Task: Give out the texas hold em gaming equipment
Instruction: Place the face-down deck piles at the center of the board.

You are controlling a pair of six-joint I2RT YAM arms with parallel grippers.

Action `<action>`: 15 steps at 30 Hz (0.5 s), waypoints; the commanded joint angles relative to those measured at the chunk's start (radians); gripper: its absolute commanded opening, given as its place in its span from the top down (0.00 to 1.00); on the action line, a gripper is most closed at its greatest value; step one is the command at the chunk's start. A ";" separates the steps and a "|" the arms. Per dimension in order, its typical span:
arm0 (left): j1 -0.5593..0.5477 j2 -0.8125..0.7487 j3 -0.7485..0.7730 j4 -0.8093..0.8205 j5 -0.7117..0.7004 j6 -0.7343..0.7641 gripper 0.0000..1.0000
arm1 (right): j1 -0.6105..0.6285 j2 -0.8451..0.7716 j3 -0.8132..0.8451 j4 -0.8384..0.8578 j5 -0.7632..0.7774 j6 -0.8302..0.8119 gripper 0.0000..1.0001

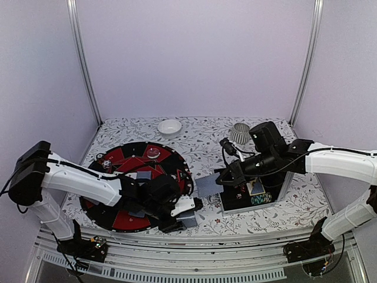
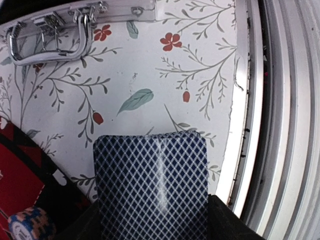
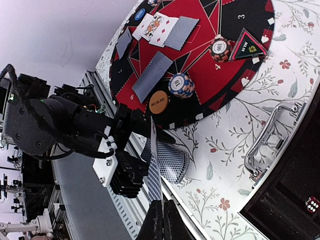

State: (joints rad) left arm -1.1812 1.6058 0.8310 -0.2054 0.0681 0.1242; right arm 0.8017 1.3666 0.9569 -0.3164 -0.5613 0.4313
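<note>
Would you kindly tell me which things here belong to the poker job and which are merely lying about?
Job: deck, held card, dealt cards, chips, orange disc, red marker.
Lying about: bowl, cup.

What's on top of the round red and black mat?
On the mat: cards, two striped chips, an orange disc, a blue disc and a red triangle. From above, the left arm hides the mat's near part.
</note>
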 commanded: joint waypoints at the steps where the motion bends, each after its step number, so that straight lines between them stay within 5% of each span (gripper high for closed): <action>1: -0.004 0.068 0.015 0.051 0.040 0.062 0.32 | -0.006 -0.021 0.028 -0.100 0.057 -0.031 0.98; 10: -0.005 -0.043 -0.065 0.174 -0.053 0.125 0.02 | -0.008 -0.025 0.107 -0.211 0.093 -0.074 0.98; 15: -0.010 -0.252 -0.122 0.245 -0.080 0.171 0.02 | -0.008 -0.017 0.188 -0.311 0.105 -0.112 0.98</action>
State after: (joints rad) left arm -1.1820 1.5093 0.7444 -0.0666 0.0227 0.2409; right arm 0.7979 1.3632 1.0733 -0.5304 -0.4801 0.3668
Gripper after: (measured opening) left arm 0.981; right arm 0.025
